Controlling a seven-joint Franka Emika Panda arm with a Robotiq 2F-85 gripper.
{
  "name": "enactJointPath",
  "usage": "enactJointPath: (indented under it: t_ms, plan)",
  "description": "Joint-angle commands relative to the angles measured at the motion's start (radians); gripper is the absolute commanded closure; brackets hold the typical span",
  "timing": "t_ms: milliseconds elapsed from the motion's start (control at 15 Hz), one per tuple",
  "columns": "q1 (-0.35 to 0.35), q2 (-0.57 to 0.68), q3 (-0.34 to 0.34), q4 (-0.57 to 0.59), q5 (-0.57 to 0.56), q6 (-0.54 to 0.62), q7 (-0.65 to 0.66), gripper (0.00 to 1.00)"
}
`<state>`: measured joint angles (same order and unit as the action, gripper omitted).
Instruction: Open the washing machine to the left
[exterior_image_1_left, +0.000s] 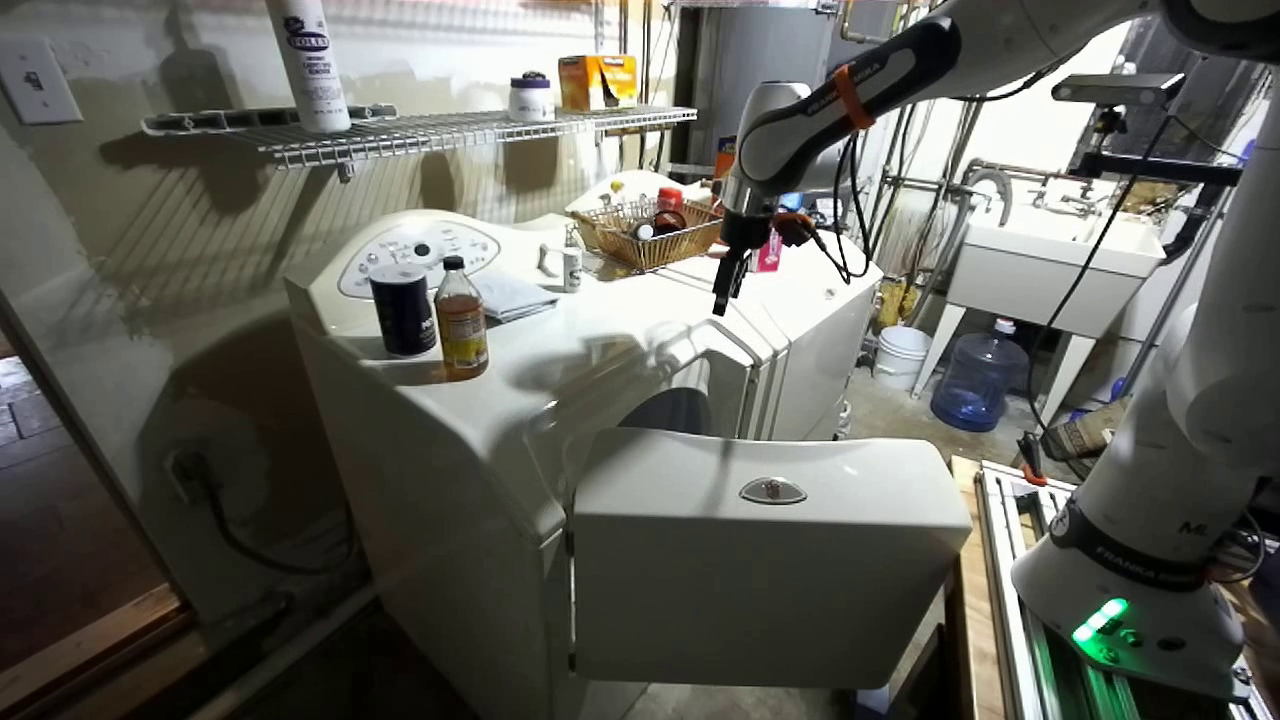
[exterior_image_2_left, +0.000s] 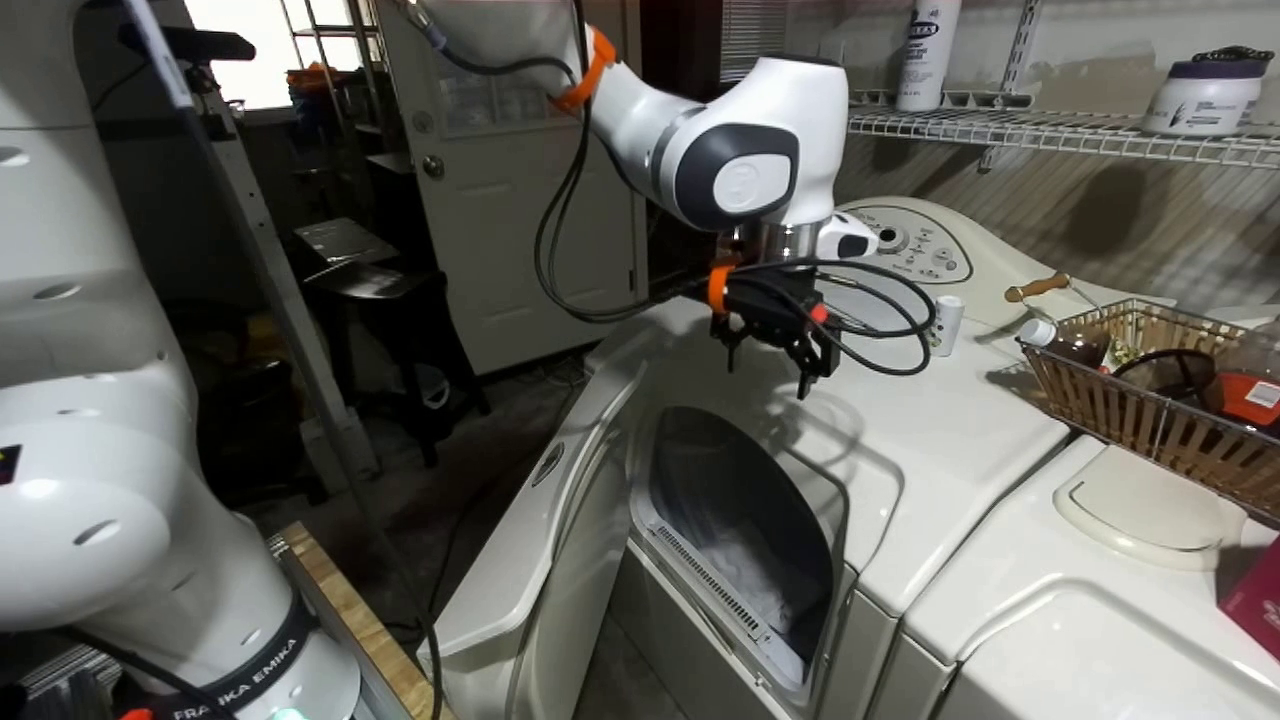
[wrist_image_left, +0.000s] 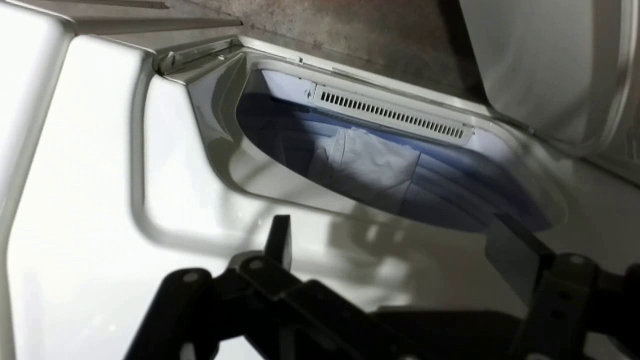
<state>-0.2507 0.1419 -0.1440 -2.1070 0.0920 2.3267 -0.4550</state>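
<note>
The washing machine (exterior_image_1_left: 500, 420) stands just beside its twin (exterior_image_2_left: 1100, 660), to the left of it in both exterior views. Its door (exterior_image_1_left: 760, 570), with an oval handle (exterior_image_1_left: 773, 490), is swung wide open, showing the dark interior (exterior_image_2_left: 715, 460), where crumpled white fabric (wrist_image_left: 375, 157) lies; a slotted grille (wrist_image_left: 392, 116) runs along the front edge. The gripper (exterior_image_2_left: 768, 378) hangs above the machine's top, near the opening and clear of the surface, its fingers (wrist_image_left: 278, 240) spread wide apart. At the left of the top, in an exterior view, a dark canister (exterior_image_1_left: 403, 312) and an amber bottle (exterior_image_1_left: 462, 328) stand upright side by side, a folded cloth (exterior_image_1_left: 515, 298) just to their right. Farther right is a slatted basket (exterior_image_2_left: 1150, 430).
</note>
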Motion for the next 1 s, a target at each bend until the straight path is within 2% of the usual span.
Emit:
enactJointPath:
  t_ms: [0, 200, 333, 933]
  plan:
    - [0.029, -0.067, -0.010, 0.022, -0.001, -0.016, 0.211, 0.00]
    - [0.041, -0.108, -0.008, 0.031, 0.003, -0.015, 0.286, 0.00]
    - [0.042, -0.091, -0.011, 0.033, 0.002, -0.002, 0.246, 0.00]
    - [0.047, -0.114, -0.012, 0.033, 0.003, -0.002, 0.259, 0.00]
